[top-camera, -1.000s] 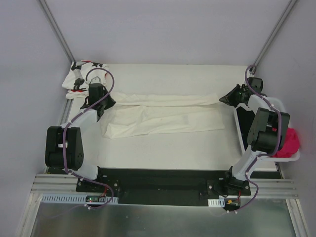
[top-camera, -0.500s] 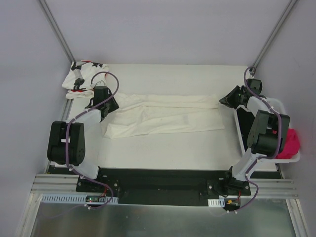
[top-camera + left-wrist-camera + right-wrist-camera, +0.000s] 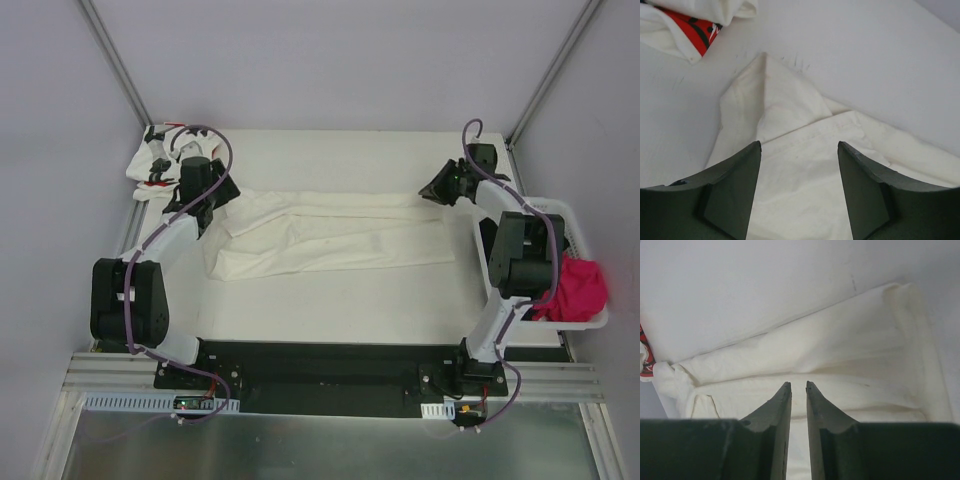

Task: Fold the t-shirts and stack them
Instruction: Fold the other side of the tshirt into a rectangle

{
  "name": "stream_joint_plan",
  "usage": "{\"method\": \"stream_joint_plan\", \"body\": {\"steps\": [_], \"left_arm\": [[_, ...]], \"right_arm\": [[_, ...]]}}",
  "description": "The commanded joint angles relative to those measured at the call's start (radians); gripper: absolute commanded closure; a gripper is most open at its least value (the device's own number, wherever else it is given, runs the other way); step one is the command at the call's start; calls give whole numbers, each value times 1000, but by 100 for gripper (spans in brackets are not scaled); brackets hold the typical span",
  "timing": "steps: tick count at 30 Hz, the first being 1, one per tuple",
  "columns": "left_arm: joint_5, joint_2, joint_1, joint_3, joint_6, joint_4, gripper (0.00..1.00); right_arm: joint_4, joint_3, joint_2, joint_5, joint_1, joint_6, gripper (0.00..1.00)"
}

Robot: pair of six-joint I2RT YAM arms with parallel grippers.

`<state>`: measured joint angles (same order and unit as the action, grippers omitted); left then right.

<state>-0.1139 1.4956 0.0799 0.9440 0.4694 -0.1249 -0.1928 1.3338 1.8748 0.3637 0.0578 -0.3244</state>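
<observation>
The large cream-white t-shirt [image 3: 330,235] lies across the table as a long, narrow folded band [image 3: 805,165] [image 3: 815,355]. The star-print t-shirt [image 3: 160,160] sits bunched in the far left corner, and its red and black print [image 3: 685,25] shows at the top left of the left wrist view. My left gripper [image 3: 215,190] [image 3: 800,145] hovers over the cream shirt's left end, open wide and holding nothing. Over the shirt's right end, my right gripper [image 3: 432,190] [image 3: 798,385] has its fingers a narrow gap apart, with no cloth between them.
A white perforated basket [image 3: 570,215] stands at the table's right edge with a red cloth [image 3: 580,290] in it. Frame posts rise at both far corners. The black base plate [image 3: 320,365] runs along the near edge.
Both grippers have opened and let go of the cream shirt's ends. The left one has opened wide and lifted slightly towards the back. The right one has moved left over the shirt's end.
</observation>
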Motion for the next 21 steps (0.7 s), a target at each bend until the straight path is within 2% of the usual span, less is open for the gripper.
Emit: {"method": "stream_joint_plan", "body": {"steps": [1, 5, 13, 21], "left_arm": [[48, -8, 8, 58, 28, -36, 39], [65, 5, 12, 70, 31, -45, 39], [72, 28, 12, 90, 12, -51, 39], [88, 51, 12, 82, 18, -61, 40]], "right_arm": [[0, 91, 87, -19, -55, -25, 79], [15, 133, 165, -23, -74, -42, 79], [21, 168, 218, -17, -82, -59, 79], [18, 33, 144, -8, -102, -42, 79]]}}
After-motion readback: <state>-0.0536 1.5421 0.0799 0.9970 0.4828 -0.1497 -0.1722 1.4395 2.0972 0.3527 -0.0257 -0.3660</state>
